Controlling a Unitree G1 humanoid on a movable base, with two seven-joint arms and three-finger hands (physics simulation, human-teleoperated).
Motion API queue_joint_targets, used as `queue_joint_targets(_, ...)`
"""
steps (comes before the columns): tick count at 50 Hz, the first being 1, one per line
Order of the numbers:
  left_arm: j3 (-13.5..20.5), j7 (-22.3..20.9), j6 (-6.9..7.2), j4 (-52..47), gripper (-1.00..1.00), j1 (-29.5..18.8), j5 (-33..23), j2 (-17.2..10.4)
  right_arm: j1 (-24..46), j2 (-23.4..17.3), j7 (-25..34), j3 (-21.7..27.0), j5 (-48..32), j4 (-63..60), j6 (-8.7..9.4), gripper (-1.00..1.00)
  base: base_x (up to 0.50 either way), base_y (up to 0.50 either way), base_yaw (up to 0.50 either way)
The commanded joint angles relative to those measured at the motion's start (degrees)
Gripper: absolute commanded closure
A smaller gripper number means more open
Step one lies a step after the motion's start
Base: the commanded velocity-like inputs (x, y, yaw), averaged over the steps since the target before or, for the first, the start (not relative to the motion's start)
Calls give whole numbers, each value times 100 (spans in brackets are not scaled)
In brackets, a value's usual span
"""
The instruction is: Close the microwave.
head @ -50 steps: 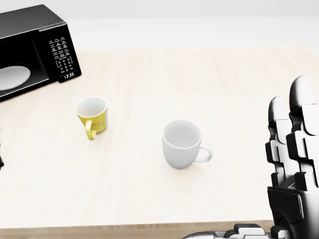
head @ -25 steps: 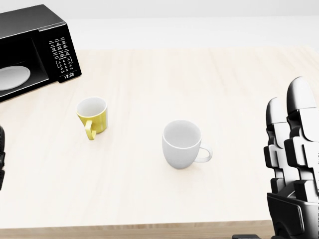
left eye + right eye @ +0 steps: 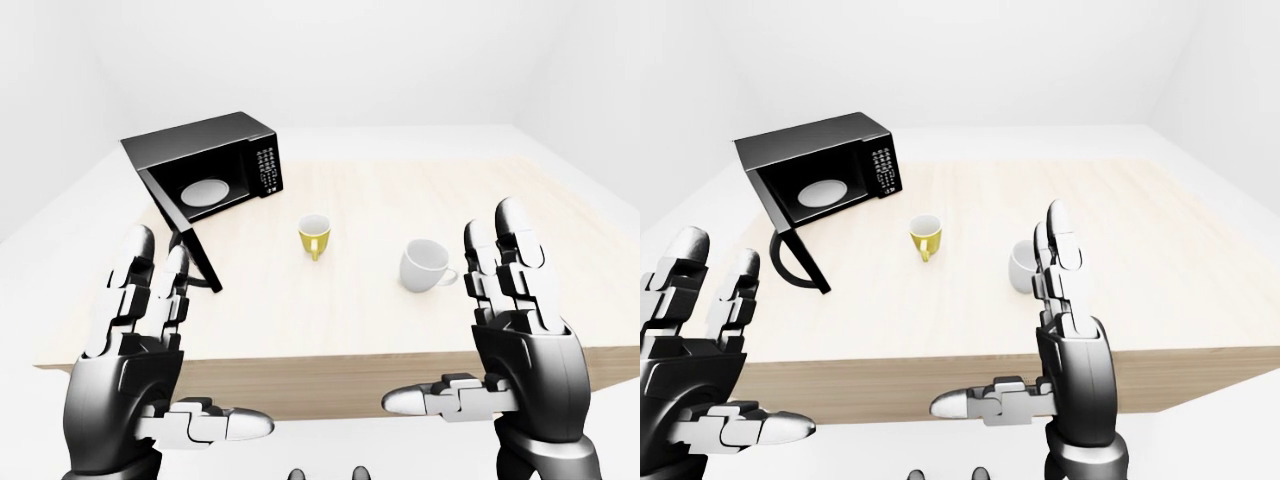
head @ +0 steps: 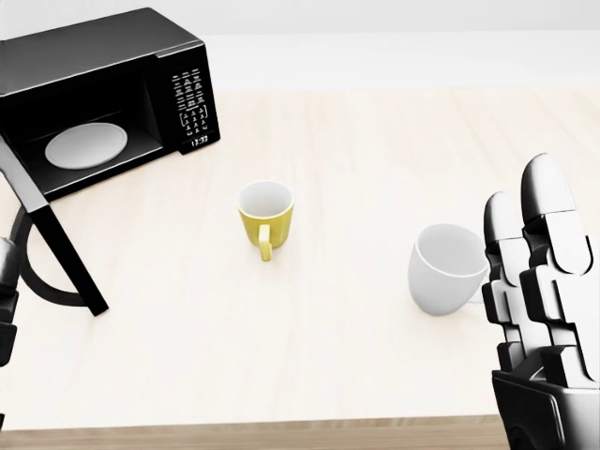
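Observation:
The black microwave (image 4: 103, 66) stands on the wooden table (image 4: 375, 131) at the top left of the head view. Its door (image 4: 56, 234) is swung wide open toward me, with a curved handle (image 4: 37, 286) on its outer side. A white plate (image 4: 86, 145) lies inside. My left hand (image 3: 195, 340) is open and raised in front of the table, beside the door. My right hand (image 3: 450, 310) is open and raised at the right, near the white mug. Neither hand touches the microwave.
A yellow mug (image 4: 265, 216) stands mid-table, right of the door. A white mug (image 4: 445, 269) stands further right, partly behind my right hand's fingers (image 4: 534, 253). The table's near edge (image 3: 330, 375) runs between me and the things.
The whole picture has shifted right: the camera has turned or moved left. The microwave's open door now shows in the head view. The mugs stand as before on the table.

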State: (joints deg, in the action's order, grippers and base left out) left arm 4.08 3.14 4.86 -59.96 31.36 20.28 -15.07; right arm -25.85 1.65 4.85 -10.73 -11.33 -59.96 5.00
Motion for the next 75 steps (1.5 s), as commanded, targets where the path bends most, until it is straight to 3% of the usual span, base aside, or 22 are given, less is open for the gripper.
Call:
queue_joint_targets(1,-4,22,4,-3,-100,12,-3,-16,-6,-31,-17,-3,40,-3,0,-100,0,50,0)
queue_joint_targets(75,31,4,14,-3,-100,-46,-6,40,-20,-164,-140,-159,32,-3,0,-100,0,50,0)
